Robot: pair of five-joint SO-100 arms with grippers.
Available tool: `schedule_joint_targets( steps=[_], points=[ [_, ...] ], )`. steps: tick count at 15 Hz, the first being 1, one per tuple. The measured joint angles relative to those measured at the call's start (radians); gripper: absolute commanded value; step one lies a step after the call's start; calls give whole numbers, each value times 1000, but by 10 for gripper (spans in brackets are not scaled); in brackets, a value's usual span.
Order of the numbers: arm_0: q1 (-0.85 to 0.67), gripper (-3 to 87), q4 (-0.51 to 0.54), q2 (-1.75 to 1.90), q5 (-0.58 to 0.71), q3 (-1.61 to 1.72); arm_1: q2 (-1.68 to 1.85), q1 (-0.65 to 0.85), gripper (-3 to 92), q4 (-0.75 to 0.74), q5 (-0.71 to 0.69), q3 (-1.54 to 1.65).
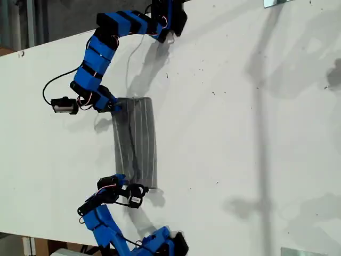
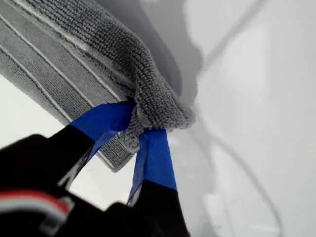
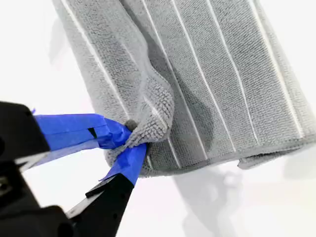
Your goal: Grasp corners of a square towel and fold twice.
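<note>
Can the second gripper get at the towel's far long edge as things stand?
Probably not yet: my second gripper is shut on a bunched corner of the towel and would have to let go first.

A grey towel [image 1: 136, 143] with thin pale stripes running along its length lies on a plain white tabletop [image 1: 240, 133] flecked with a few small dark specks. In the wrist views the cloth shows a looped, mid-grey weave, and the stripes read as near-white lines, evenly spaced. Both arms are bright blue with black joints and housings. My first tool [image 2: 139, 127] has black fingers wrapped in bright blue tape at the tips; a red and white band shows on its black body. My second tool [image 3: 129, 143] is likewise black with blue tape on its fingertips [image 3: 111, 132]. Soft grey shadows fall across the white surface.
</note>
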Motion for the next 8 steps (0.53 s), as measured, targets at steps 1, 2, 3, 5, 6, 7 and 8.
schedule_joint_targets(
  steps=[1, 2, 3, 5, 6, 7, 8],
  points=[
    [29, 0, 26, 46, -5, 0, 9, -29, -1, 20, 0, 0],
    [55, 0, 46, 81, -5, 2, 34, -58, -1, 49, -8, 6],
    [74, 0, 58, 114, -5, 18, 52, -89, -1, 80, -14, 18],
    [86, 0, 58, 156, -5, 115, 77, -156, -1, 101, -18, 69],
    [89, 0, 43, 183, -5, 186, 87, -187, -1, 100, -18, 101],
    [92, 0, 25, 206, -3, 247, 101, -210, -1, 98, -18, 126],
    [94, 0, 6, 239, -2, 310, 112, -225, -1, 98, -18, 147]
  ],
)
